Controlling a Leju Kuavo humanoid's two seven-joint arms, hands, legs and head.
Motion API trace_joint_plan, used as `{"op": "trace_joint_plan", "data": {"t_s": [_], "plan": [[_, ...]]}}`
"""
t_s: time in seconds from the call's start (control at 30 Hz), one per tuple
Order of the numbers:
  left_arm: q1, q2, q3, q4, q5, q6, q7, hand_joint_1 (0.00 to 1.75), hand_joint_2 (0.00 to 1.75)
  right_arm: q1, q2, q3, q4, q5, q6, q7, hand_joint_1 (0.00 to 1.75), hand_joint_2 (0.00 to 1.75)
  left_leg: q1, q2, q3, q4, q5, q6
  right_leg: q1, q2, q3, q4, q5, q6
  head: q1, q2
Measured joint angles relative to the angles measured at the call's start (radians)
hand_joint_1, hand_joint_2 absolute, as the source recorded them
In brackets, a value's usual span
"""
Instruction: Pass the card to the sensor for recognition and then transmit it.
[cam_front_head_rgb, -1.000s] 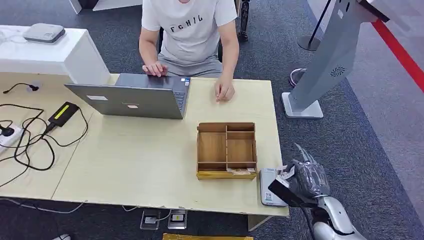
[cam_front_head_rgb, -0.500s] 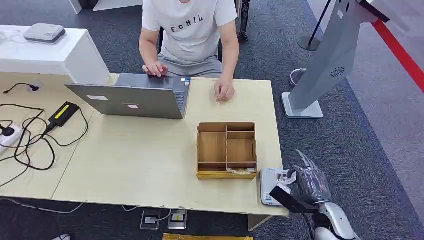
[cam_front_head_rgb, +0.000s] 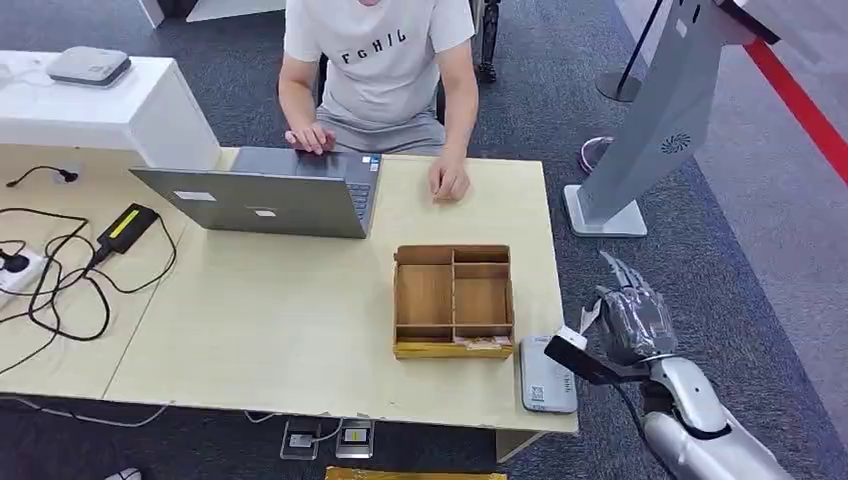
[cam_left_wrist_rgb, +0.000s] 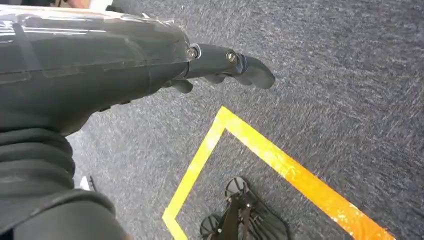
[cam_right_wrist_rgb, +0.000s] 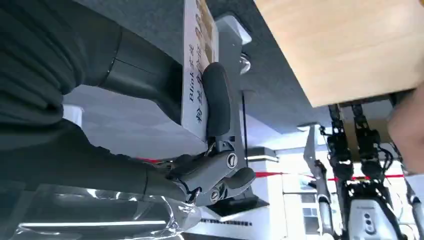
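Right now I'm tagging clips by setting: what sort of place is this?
Probably an office or lobby front desk: a person at a laptop, grey carpet, and a standing kiosk beside the table.

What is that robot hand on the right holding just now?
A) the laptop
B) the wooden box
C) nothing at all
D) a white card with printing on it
D: in the right wrist view the thumb of the right hand presses a white printed card against the fingers, and the head view shows the same hand off the table's edge, beside the grey sensor.
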Motion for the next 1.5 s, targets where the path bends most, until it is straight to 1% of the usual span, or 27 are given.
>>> {"op": "trace_joint_plan", "data": {"t_s": [0.2, 0.27, 0.37, 0.47, 0.57, 0.63, 0.67, 0.73, 0.87, 0.9, 1.03, 1.23, 1.47, 1.5], "plan": [[-0.003, 0.003, -0.022, 0.0, 0.003, -0.006, 0.011, 0.0, 0.0, -0.1, 0.002, 0.003, -0.087, 0.045, 0.055, 0.01, 1.75, 1.75, 0.0, 0.0, 0.0, 0.0, 0.0, 0.0, 0.0, 0.0, 0.0, 0.0, 0.0, 0.0, 0.0, 0.0], [-0.003, 0.006, -0.03, 0.0, 0.003, -0.017, 0.021, 0.0, 0.0, -0.126, 0.007, 0.01, -0.109, 0.083, 0.09, 0.01, 1.75, 1.75, 0.0, -0.001, -0.001, 0.0, 0.0, 0.0, 0.0, -0.001, 0.0, 0.0, 0.0, 0.0, 0.0, 0.0], [-0.006, 0.013, -0.05, 0.0, -0.002, -0.024, 0.028, 0.0, 0.0, -0.181, 0.027, 0.023, -0.129, 0.119, 0.132, 0.008, 1.75, 1.75, 0.0, 0.0, -0.001, 0.0, 0.0, 0.0, 0.0, 0.0, 0.0, 0.001, 0.0, 0.0, 0.0, 0.0], [-0.009, 0.014, -0.059, 0.0, -0.004, -0.032, 0.028, 0.0, 0.0, -0.223, 0.056, 0.034, -0.128, 0.134, 0.168, -0.011, 1.75, 1.75, 0.0, -0.001, -0.001, 0.0, 0.0, 0.0, 0.0, -0.001, 0.0, 0.001, 0.0, 0.0, 0.0, 0.0], [-0.009, 0.016, -0.08, 0.0, -0.004, -0.041, 0.027, 0.0, 0.0, -0.285, 0.107, 0.05, -0.114, 0.159, 0.208, -0.047, 1.75, 1.75, 0.0, -0.001, -0.002, 0.0, 0.001, -0.001, 0.0, -0.001, -0.001, 0.001, 0.0, 0.0, 0.0, 0.0], [-0.013, 0.017, -0.09, 0.0, -0.002, -0.042, 0.017, 0.0, 0.0, -0.341, 0.164, 0.074, -0.071, 0.172, 0.222, -0.071, 1.75, 1.75, 0.001, 0.0, -0.002, 0.0, 0.001, -0.001, 0.001, 0.0, -0.002, 0.001, 0.0, 0.0, 0.0, 0.0], [-0.014, 0.017, -0.097, 0.0, 0.001, -0.042, 0.012, 0.0, 0.0, -0.358, 0.18, 0.077, -0.054, 0.175, 0.222, -0.076, 1.75, 1.75, 0.001, 0.0, -0.002, 0.0, 0.001, -0.001, 0.001, 0.0, -0.001, 0.001, 0.0, 0.0, 0.0, 0.0], [-0.014, 0.016, -0.104, 0.0, 0.004, -0.042, 0.007, 0.0, 0.0, -0.39, 0.232, 0.091, -0.009, 0.186, 0.232, -0.092, 1.75, 1.75, 0.001, -0.001, -0.003, 0.0, 0.001, -0.001, 0.001, -0.001, -0.002, 0.001, 0.0, 0.0, 0.0, 0.0], [-0.014, 0.016, -0.112, 0.0, 0.014, -0.042, 0.008, 0.0, 0.0, -0.446, 0.312, 0.113, 0.07, 0.2, 0.247, -0.105, 1.75, 1.75, 0.002, -0.002, -0.003, 0.0, 0.001, -0.001, 0.002, -0.001, -0.002, 0.001, 0.0, 0.0, 0.0, 0.0], [-0.014, 0.016, -0.117, 0.0, 0.018, -0.042, 0.01, 0.0, 0.0, -0.458, 0.34, 0.118, 0.102, 0.206, 0.247, -0.107, 1.75, 1.75, 0.002, -0.002, -0.003, 0.0, 0.001, -0.001, 0.002, -0.001, -0.002, 0.001, 0.0, 0.0, 0.0, 0.0], [-0.014, 0.016, -0.129, 0.0, 0.028, -0.039, 0.022, 0.0, 0.0, -0.49, 0.411, 0.133, 0.19, 0.22, 0.24, -0.112, 1.75, 1.75, 0.002, -0.002, -0.003, 0.0, 0.001, -0.001, 0.002, -0.001, -0.002, 0.001, 0.0, 0.0, 0.0, 0.0], [-0.014, 0.013, -0.137, 0.0, 0.045, -0.023, 0.031, 0.0, 0.0, -0.515, 0.492, 0.144, 0.31, 0.238, 0.227, -0.126, 1.75, 1.75, 0.002, -0.002, -0.003, 0.0, 0.001, -0.001, 0.002, -0.001, -0.002, 0.001, 0.0, 0.0, 0.0, 0.0], [-0.013, 0.013, -0.156, 0.0, 0.048, -0.023, 0.039, 0.0, 0.0, -0.526, 0.558, 0.147, 0.427, 0.25, 0.216, -0.126, 1.75, 1.75, 0.002, -0.002, -0.003, 0.0, 0.001, -0.001, 0.002, -0.001, -0.002, 0.001, 0.0, 0.0, 0.0, 0.0], [-0.013, 0.013, -0.156, 0.0, 0.048, -0.024, 0.039, 0.0, 0.0, -0.526, 0.56, 0.147, 0.43, 0.25, 0.216, -0.126, 1.75, 1.75, 0.002, -0.002, -0.003, 0.0, 0.001, -0.001, 0.002, -0.001, -0.002, 0.001, 0.0, 0.0, 0.0, 0.0]]}}
